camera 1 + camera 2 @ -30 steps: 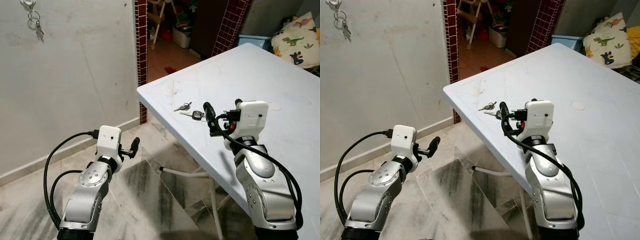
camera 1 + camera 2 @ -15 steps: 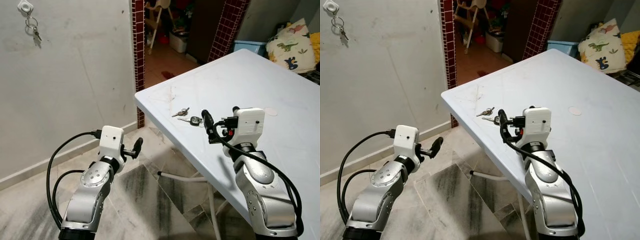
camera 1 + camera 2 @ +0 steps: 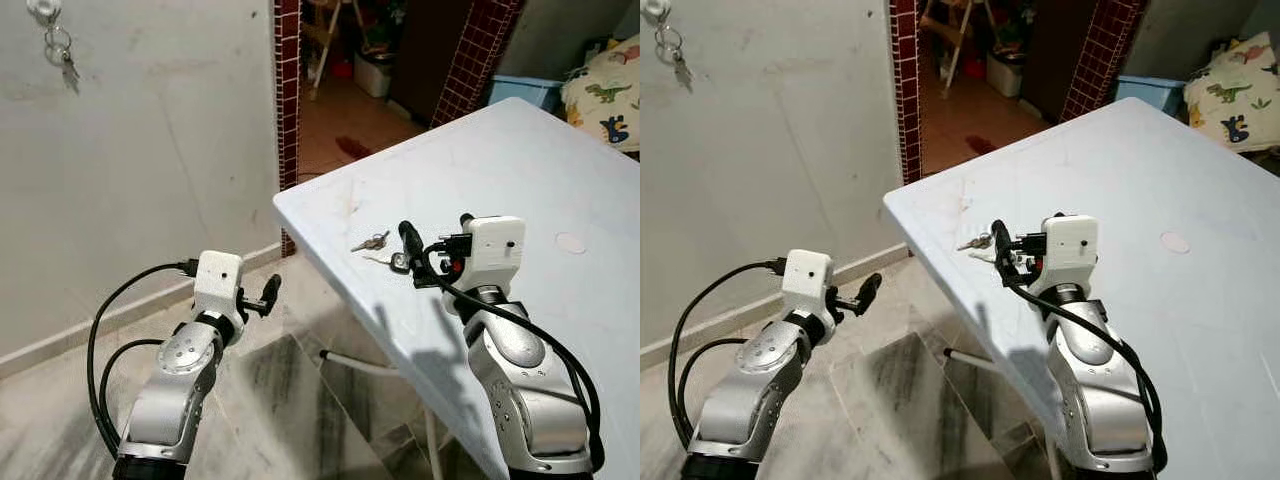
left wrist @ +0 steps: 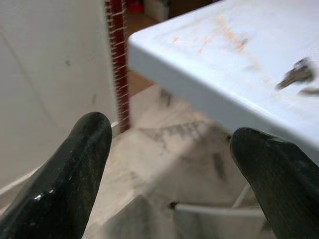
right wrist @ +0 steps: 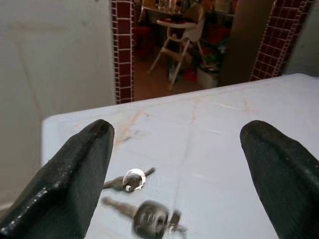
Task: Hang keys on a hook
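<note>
White table (image 3: 520, 170) – keys (image 5: 144, 209) ahead | right pincer (image 5: 179, 164) wide | left pincer (image 4: 169, 164) wide

bare table (image 3: 520, 160) around keys (image 5: 144, 209), wall (image 3: 150, 150) leftward

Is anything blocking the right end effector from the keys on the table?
Nothing visible. The right end effector is open just short of the keys, which lie loose on the bare white table near its corner.

Two bunches of metal keys (image 3: 377, 250) are lying near the corner of the white plastic counter (image 3: 560, 180), just before the right claw (image 3: 409, 252). Another key bunch (image 3: 60, 55) is hung on the grey wall's hook, far left.
</note>
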`<state>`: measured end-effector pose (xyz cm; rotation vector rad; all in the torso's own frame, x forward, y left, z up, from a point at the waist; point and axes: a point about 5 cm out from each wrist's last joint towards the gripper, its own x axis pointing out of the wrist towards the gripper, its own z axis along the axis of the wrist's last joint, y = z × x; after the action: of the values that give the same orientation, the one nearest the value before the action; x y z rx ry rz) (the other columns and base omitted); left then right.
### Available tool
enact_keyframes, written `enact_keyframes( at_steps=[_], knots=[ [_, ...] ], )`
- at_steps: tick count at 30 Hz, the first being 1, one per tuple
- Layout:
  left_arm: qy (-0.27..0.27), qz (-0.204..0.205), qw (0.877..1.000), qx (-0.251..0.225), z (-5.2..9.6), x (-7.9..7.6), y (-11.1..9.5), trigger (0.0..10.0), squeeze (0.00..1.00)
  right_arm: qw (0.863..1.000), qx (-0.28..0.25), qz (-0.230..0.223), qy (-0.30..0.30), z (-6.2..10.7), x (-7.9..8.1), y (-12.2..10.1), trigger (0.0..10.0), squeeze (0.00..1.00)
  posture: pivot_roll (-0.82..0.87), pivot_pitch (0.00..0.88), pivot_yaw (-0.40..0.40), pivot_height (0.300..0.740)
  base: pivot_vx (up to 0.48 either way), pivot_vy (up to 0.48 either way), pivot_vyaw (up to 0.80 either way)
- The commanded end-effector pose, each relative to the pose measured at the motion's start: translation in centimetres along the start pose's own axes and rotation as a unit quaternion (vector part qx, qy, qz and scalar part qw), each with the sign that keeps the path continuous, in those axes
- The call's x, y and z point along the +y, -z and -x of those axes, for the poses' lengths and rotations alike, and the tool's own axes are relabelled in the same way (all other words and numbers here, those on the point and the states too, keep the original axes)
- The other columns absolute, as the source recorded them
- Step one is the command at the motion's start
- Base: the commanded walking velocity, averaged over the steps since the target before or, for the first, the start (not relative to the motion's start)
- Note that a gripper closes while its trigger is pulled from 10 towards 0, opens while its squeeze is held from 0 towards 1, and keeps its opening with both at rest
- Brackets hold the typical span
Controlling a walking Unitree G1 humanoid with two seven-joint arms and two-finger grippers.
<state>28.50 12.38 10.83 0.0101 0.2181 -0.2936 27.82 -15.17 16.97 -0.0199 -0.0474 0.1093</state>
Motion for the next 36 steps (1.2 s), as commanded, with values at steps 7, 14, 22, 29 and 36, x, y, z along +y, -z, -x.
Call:
enact_keyframes(
  at_steps=[7, 14, 22, 29, 36],
  knots=[
    [-0.006, 0.006, 1.000, -0.007, 0.4, 0.5, -0.2, 10.0, 0.00, 1.000, -0.008, 0.000, -0.007, -0.1, 0.4, -0.6, 10.0, 0.00, 0.05, 0.053, -0.054, 0.740, 0.225, 0.000, 0.00],
    [-0.005, 0.002, 1.000, -0.002, 0.5, 0.4, 0.0, 10.0, 0.00, 1.000, -0.003, -0.001, -0.013, -0.1, 0.6, -0.5, 10.0, 0.00, 0.05, 0.056, -0.058, 0.740, 0.000, 0.000, 0.00],
    [-0.007, 0.004, 1.000, 0.005, 0.6, 0.2, 0.3, 10.0, 0.00, 0.996, 0.065, 0.036, -0.048, 0.5, 0.7, 1.0, 10.0, 0.00, 0.05, 0.059, -0.066, 0.740, 0.000, 0.000, 0.00],
    [0.012, 0.004, 0.999, 0.046, 1.5, 0.2, 2.0, 10.0, 0.00, 0.991, 0.108, 0.079, -0.022, 0.9, -0.7, 2.1, 10.0, 0.00, 0.04, 0.062, -0.069, 0.740, 0.000, 0.000, 0.00],
    [0.032, 0.008, 0.998, 0.060, 1.7, -0.3, 2.4, 10.0, 0.00, 0.978, 0.175, 0.108, -0.040, 0.8, -1.5, 3.8, 10.0, 0.00, 0.05, 0.064, -0.071, 0.740, 0.000, 0.000, 0.00]
  ],
)
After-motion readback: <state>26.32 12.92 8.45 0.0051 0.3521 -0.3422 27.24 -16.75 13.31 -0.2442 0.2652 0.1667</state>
